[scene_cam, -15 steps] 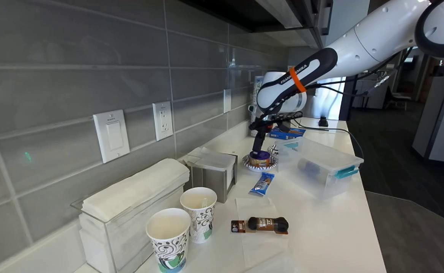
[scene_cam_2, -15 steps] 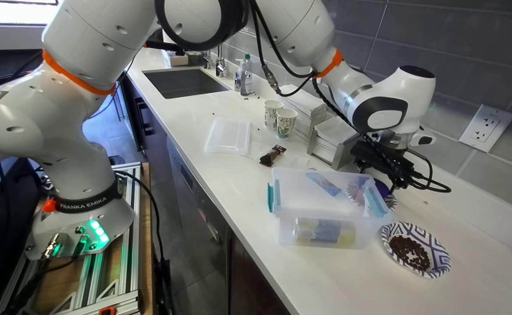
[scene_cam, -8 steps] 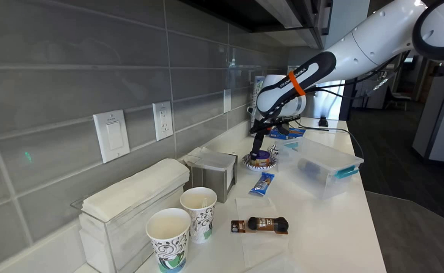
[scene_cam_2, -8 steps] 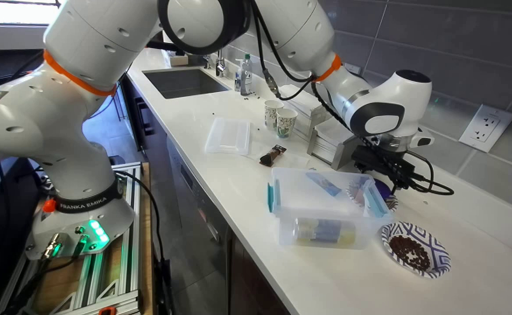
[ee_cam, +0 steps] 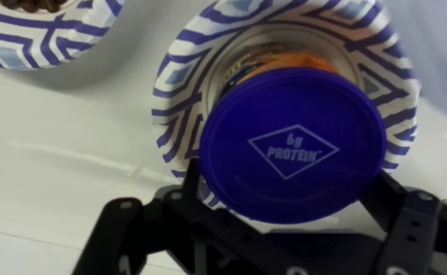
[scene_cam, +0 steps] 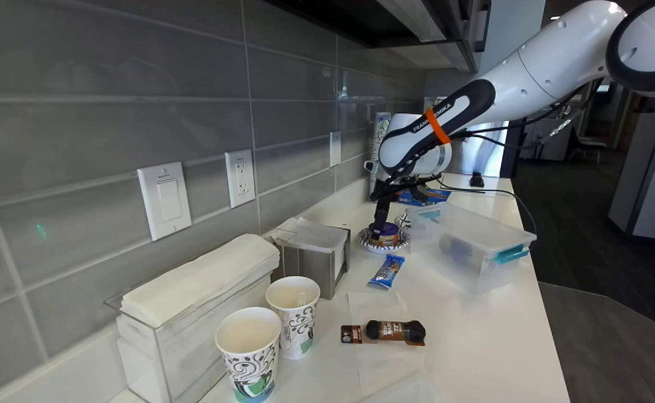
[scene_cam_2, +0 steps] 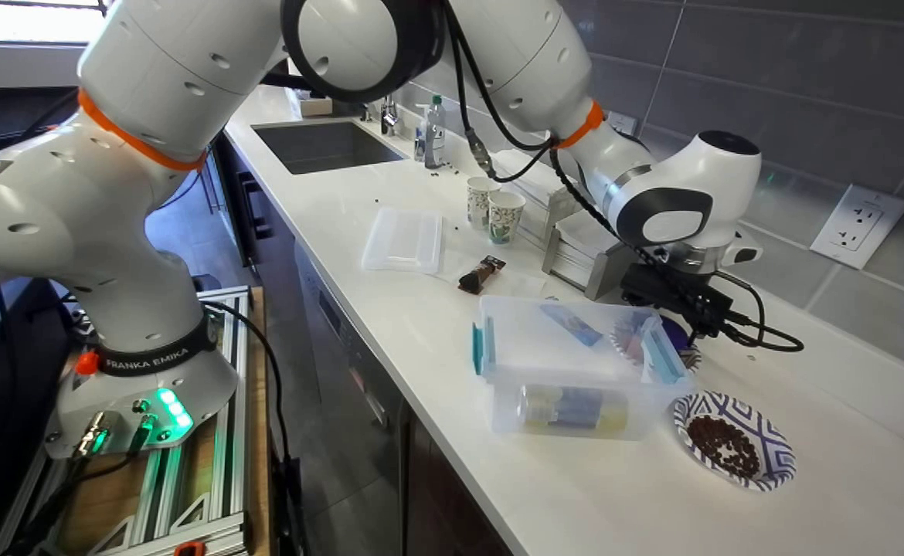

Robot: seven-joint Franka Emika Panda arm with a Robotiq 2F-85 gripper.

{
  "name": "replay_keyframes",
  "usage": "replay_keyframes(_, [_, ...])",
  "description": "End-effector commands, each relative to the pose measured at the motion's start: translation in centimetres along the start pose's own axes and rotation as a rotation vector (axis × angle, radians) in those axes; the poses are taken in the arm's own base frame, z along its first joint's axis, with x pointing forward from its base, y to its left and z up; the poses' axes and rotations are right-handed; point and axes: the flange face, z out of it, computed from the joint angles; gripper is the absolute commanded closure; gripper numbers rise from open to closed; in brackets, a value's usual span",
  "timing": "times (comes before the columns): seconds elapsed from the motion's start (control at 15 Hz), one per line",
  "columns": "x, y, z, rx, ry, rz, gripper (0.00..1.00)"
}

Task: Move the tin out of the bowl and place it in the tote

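Observation:
The tin, with a purple lid and an orange-tan side, stands in the patterned bowl. The tin and bowl also show in an exterior view, beside the napkin holder. In another exterior view the tin is partly hidden behind the tote and gripper. My gripper is open, with one finger at each side of the tin, close to or touching its lid. The fingertips are partly hidden by the lid. The clear tote with teal handles stands beside the bowl and holds a canister.
A second bowl with dark beans sits by the tote. A blue snack bar, a dark rope pack, paper cups and napkin holders are on the counter. A clear lid lies farther off. The tiled wall is close behind.
The arm has come down slightly and the gripper sits lower around the tin. The tin, bowl and tote have not visibly moved.

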Motion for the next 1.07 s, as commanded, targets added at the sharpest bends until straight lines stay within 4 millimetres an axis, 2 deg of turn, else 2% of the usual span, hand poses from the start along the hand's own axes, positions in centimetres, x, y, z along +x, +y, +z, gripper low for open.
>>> replay_keyframes(0.0, [-0.5,-0.2,0.4,0.031,-0.033,0.001,0.0])
replay_keyframes(0.33, [-1.2,-0.1,0.9,0.037,-0.122,0.032,0.0])
replay_keyframes(0.47, [-1.5,-0.1,1.2,0.036,-0.158,0.04,0.27])
replay_keyframes(1.0, [-1.4,-0.1,0.9,0.024,-0.222,0.061,0.29])
